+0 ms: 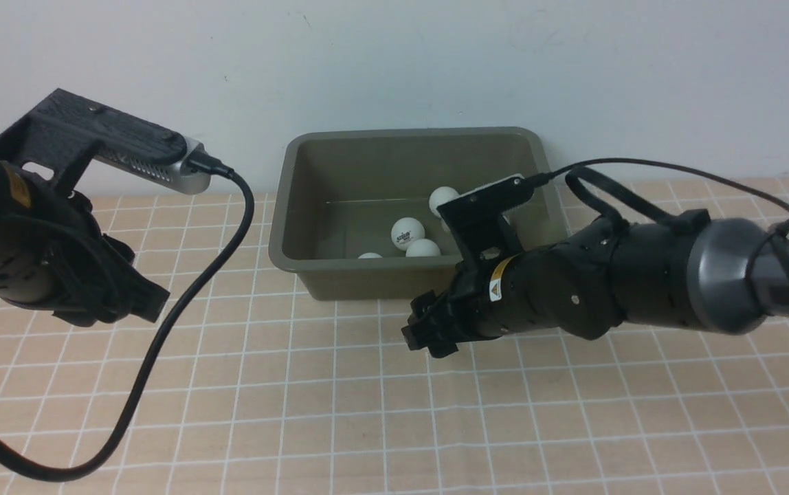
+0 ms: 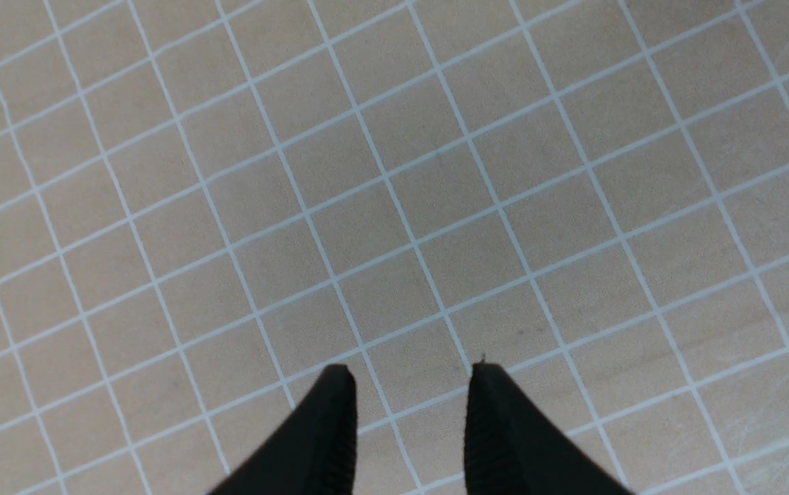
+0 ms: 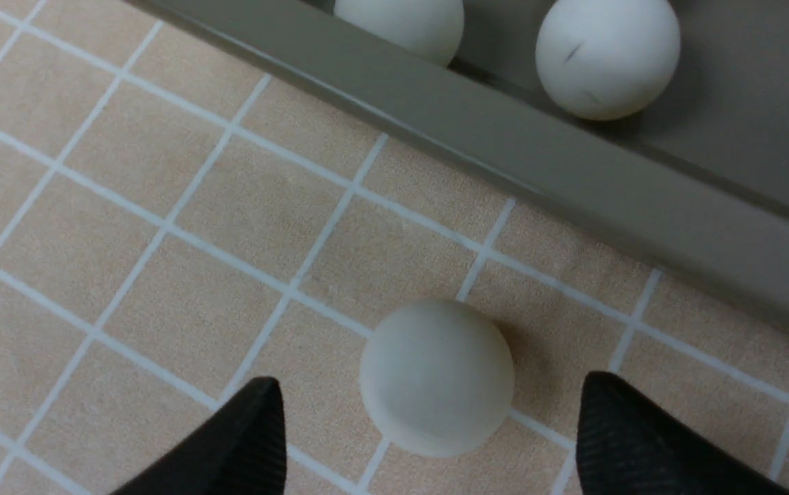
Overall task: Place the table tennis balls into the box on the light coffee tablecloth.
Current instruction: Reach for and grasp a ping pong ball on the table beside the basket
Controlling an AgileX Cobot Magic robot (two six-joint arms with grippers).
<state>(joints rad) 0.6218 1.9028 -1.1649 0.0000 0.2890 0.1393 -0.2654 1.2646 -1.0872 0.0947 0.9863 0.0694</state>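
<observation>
The olive-green box [image 1: 298, 206] stands on the light coffee tablecloth [image 1: 367, 412] against the back wall. Several white table tennis balls lie inside it, among them a logo-marked one [image 1: 408, 232] and one further back [image 1: 443, 199]. Another ball [image 3: 436, 377] rests on the cloth just outside the box's near wall [image 3: 504, 158], between the wide-apart fingers of my right gripper [image 3: 432, 390], which is open and not touching it. In the front view my right gripper [image 1: 427, 333] hides this ball. My left gripper [image 2: 413, 375] hovers over bare cloth, jaws a little apart, holding nothing.
A black cable [image 1: 181, 309] from the left wrist camera loops down across the cloth at the left. The white wall stands right behind the box. The right arm [image 1: 642, 282] reaches in low from the right.
</observation>
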